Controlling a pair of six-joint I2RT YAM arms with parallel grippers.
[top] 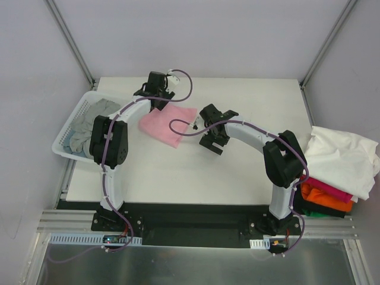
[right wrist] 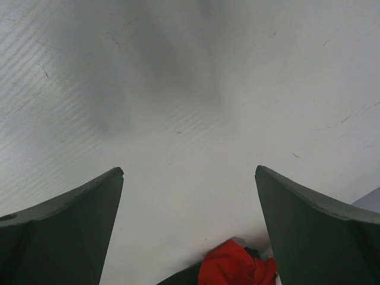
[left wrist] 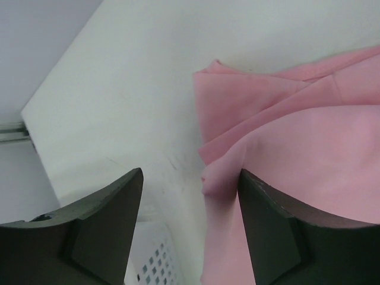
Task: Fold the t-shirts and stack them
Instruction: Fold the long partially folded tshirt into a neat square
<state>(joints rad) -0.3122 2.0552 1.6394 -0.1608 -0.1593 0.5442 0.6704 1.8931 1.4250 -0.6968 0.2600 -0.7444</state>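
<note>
Light pink t-shirt (top: 170, 123), folded into a rough rectangle of soft, matte cloth, lies flat on the far centre of the white table (top: 237, 178). The left gripper (left wrist: 190, 178) hangs over its far-left corner with dark, wedge-shaped fingers (left wrist: 107, 214) spread apart. The shirt's layered, creased edge passes below the gap and nothing is clamped. In the top view this gripper (top: 158, 100) hides that corner of the cloth. The right gripper (right wrist: 190, 172) is likewise released, its fingers wide over bare, faintly scratched tabletop. From above it (top: 212, 141) sits just beside the shirt's right edge, apart from it. A fold of red cloth (right wrist: 237, 268) shows at the bottom of the right wrist view. At the table's left edge stands a white plastic lattice basket (top: 64, 141) holding a crumpled grey t-shirt (top: 98, 116). At the right edge lies a pile: a loose white t-shirt (top: 344, 157) on top, then magenta (top: 325, 187) and orange (top: 323, 200) layers over a dark one.
</note>
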